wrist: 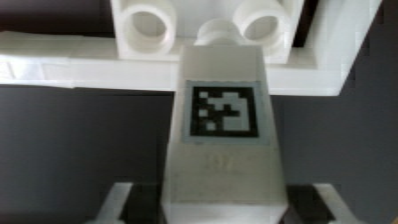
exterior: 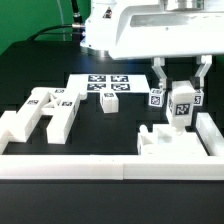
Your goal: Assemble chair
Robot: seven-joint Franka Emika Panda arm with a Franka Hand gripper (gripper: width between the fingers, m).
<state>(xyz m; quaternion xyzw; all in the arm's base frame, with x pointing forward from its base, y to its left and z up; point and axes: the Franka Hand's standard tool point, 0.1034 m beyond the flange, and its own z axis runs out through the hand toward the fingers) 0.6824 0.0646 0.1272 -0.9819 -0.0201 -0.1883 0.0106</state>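
My gripper (exterior: 181, 86) hangs over the table's right side, shut on a long white chair part (exterior: 182, 106) that bears a square tag. In the wrist view this part (wrist: 221, 120) runs out from between the fingers (wrist: 128, 200), and its far tip is close to the boxy seat (wrist: 196, 55). The tip lies between the seat's two round holes (wrist: 151, 24). In the exterior view the seat (exterior: 163, 141) sits below the held part, in the corner formed by the border wall (exterior: 100, 166). One H-shaped frame lies at the exterior view's left.
The marker board (exterior: 103, 83) lies flat at mid-table. A small tagged peg (exterior: 110, 102) stands in front of it. Another small tagged part (exterior: 157, 97) stands just beside the gripper's left finger. The border wall also runs along the right edge.
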